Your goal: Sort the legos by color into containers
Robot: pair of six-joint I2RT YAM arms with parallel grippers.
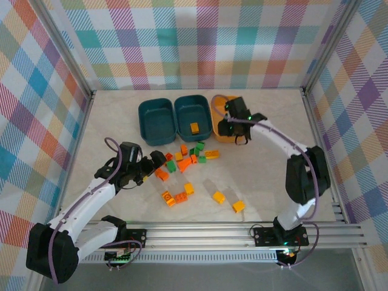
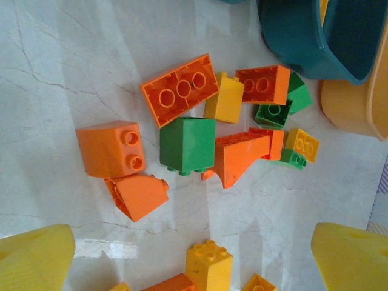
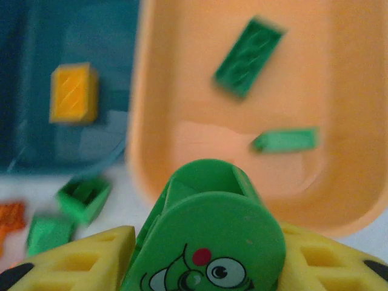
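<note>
My right gripper (image 1: 234,125) hangs over the orange-yellow tub (image 1: 218,135), rightmost in the far row. Beside it the middle teal tub (image 1: 184,112) holds one yellow brick (image 1: 194,127), with the left teal tub (image 1: 156,121) next along. My left gripper (image 1: 151,165) sits at the left edge of the scattered legos (image 1: 185,165).

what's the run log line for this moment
left pincer open over loose legos | right pincer shut on round green lego by orange tub

The pale bench (image 1: 273,182) has a marbled look, with thin grey veins running across it. Checked cloth (image 1: 200,42) in pink, teal, orange and purple walls it in on three sides, held between silver corner posts (image 1: 332,45). A ribbed metal rail (image 1: 212,233) runs along the near edge; beyond that lies what may be a grey floor (image 1: 364,267)
</note>
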